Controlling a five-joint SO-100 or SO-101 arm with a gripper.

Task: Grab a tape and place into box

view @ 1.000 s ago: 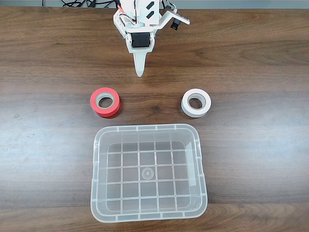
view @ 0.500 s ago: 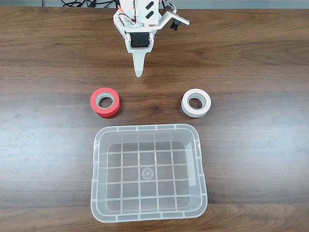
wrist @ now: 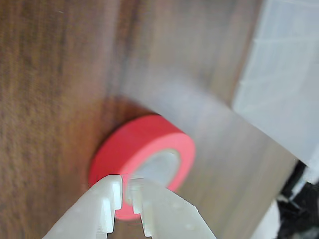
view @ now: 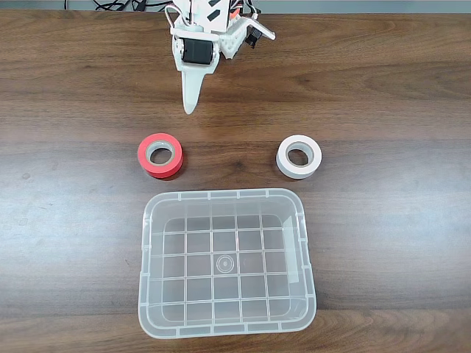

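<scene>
tape [view: 160, 155], red, lies flat on the counter [view: 383, 88] at ten o'clock off the box [view: 227, 265], hole up, so a finger can drop into the core. gripper [view: 190, 109] hangs apart at its one o'clock, jaws nearly closed, empty. wrist view has the tape [wrist: 144, 159] lined up beyond the fingertips.

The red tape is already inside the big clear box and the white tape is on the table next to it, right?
Not quite. The red tape is not inside the box; the fixed view shows it lying on the wooden table, just beyond the box's rim. The white tape is on the table too, as you said. The end effector hasn't picked anything up.
</scene>
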